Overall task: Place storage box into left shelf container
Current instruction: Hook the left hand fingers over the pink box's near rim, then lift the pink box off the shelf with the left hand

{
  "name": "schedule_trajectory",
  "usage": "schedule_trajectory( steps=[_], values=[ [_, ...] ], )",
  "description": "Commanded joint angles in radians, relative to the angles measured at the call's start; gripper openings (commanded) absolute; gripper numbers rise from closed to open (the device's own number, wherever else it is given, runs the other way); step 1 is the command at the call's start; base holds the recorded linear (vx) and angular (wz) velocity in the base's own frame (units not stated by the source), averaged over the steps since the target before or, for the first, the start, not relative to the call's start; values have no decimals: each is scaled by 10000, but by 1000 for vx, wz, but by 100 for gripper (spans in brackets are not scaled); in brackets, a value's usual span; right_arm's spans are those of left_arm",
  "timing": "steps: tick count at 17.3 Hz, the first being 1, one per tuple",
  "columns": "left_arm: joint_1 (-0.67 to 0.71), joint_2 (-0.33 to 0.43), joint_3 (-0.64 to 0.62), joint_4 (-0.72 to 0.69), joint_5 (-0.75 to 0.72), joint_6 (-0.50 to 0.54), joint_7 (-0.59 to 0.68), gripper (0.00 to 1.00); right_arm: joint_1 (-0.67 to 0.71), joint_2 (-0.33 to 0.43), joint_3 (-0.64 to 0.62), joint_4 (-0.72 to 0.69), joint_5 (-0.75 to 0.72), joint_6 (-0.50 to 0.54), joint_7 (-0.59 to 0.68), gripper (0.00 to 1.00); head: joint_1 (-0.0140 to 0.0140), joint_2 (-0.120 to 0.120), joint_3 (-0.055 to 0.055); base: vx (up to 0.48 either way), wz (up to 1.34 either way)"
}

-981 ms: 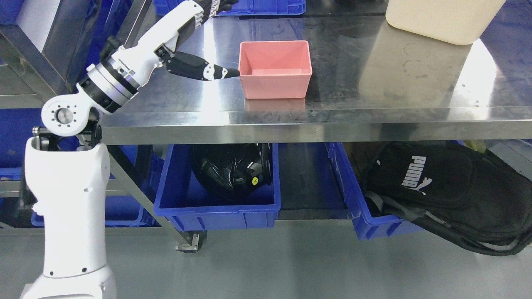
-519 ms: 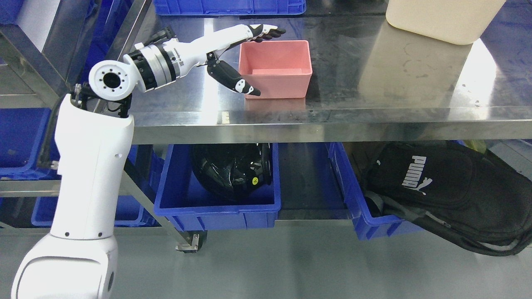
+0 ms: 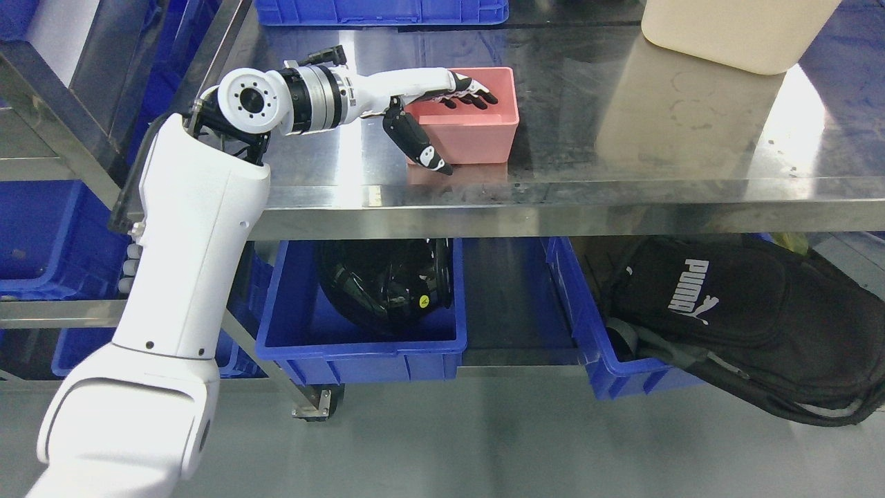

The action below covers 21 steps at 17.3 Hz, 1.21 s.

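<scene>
- So since half a second ago the left hand (image 3: 442,111) has dropped over the pink rectangular plastic storage box (image 3: 477,128): the fingers (image 3: 473,97) that hovered above the far-left corner now dip inside the box over its left wall, and the thumb (image 3: 422,146) has slid down along the outside of the near-left corner. The elbow has also swung up and to the right.
- The box itself hasn't budged. It sits open side up on the shiny stainless steel table (image 3: 622,138), near the front edge, its long axis running left to right across the picture.
- The white forearm comes in from the left, nearly level, wrist rotated so the fingers go over the rim while the thumb points down-right outside. The hand straddles the left wall, but the fingers look loosely curled and not clamped on it.
- Under the table, a blue plastic bin (image 3: 359,346) holds a black helmet (image 3: 387,280).
</scene>
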Motion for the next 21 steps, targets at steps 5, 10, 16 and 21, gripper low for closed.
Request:
schedule_trajectory(
  steps=[5,10,16,21],
  values=[
    [-316,-235,148,1813,-471,-304,39,37,92,-175,-46,-175,15,-4,8,100,0,0,0,0,0],
    [-316,-235,2296,1813,1899,-1379,237,0,92,-175,-46,-175,15,-4,8,100,0,-1,0,0,0],
    [480,-235,3449,1752,6442,-1440,269,0,92,-175,-46,-175,15,-4,8,100,0,-1,0,0,0],
    [1827,-235,3373,-664,9727,-1547,497,0,92,-175,-46,-175,15,-4,8,100,0,-1,0,0,0]
  ],
)
